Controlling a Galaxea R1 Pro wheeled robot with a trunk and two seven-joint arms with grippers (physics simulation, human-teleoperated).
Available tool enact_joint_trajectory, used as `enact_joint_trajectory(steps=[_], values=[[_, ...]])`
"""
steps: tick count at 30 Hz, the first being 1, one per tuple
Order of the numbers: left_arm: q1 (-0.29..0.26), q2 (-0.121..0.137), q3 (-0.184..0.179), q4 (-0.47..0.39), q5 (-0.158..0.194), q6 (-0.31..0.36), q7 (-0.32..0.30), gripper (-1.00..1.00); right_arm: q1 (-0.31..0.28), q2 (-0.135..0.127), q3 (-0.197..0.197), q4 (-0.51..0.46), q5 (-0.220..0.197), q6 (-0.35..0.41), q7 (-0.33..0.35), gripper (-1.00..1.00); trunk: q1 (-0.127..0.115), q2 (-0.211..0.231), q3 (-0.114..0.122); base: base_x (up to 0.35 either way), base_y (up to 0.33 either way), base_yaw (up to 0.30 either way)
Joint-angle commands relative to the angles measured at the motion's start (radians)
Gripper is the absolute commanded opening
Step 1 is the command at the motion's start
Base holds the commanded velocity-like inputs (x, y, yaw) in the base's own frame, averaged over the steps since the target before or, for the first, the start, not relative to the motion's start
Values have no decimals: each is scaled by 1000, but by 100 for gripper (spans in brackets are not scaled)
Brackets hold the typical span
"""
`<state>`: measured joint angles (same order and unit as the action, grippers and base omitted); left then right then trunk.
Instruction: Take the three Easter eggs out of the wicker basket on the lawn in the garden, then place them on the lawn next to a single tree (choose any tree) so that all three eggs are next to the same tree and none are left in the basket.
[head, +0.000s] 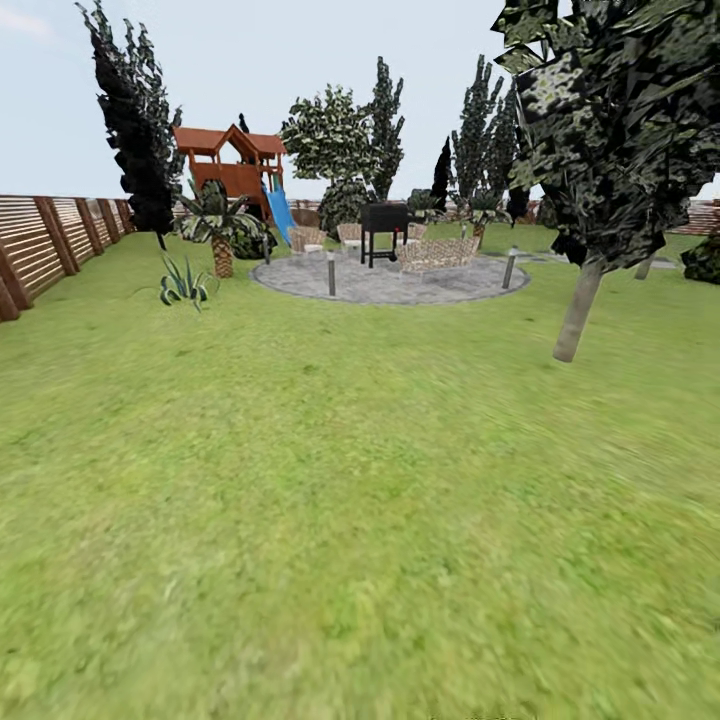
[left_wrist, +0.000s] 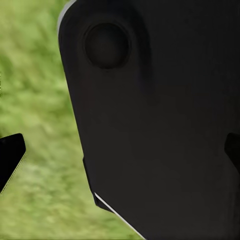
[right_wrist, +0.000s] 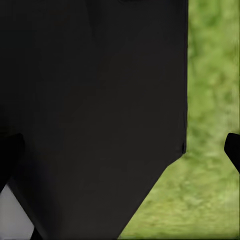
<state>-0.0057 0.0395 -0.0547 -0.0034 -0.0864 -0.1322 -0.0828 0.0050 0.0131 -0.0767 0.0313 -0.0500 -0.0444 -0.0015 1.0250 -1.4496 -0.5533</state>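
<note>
The head view looks across the lawn (head: 330, 480) of the garden. A tree (head: 580, 310) with a pale grey leaning trunk and speckled dark green leaves stands at the right. The Easter eggs and the wicker basket are out of view. In the left wrist view my left gripper (left_wrist: 120, 155) is open, one black fingertip (left_wrist: 10, 160) at each side edge, with a black part of the robot and grass behind. In the right wrist view my right gripper (right_wrist: 120, 150) is open too, its fingertips (right_wrist: 233, 149) far apart and nothing between them.
A slatted wooden fence (head: 40, 245) runs along the left. Farther off lie a round grey paved patio (head: 385, 280) with a black grill (head: 384, 230), wicker seats and short posts. A small palm (head: 220, 235), a spiky plant (head: 185, 285) and a red playhouse (head: 232, 165) stand at the left back.
</note>
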Motion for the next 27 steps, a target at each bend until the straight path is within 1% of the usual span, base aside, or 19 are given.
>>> enact_joint_trajectory(steps=[1,27], values=[[0,0,-5,0,-8,-5,0,100,0,0,-7,2,-5,-5,0,100,0,0,-1,0,0,-269],[0,0,-9,0,-8,-7,0,100,0,1,-8,4,-6,-5,0,100,0,0,-16,0,0,-271]])
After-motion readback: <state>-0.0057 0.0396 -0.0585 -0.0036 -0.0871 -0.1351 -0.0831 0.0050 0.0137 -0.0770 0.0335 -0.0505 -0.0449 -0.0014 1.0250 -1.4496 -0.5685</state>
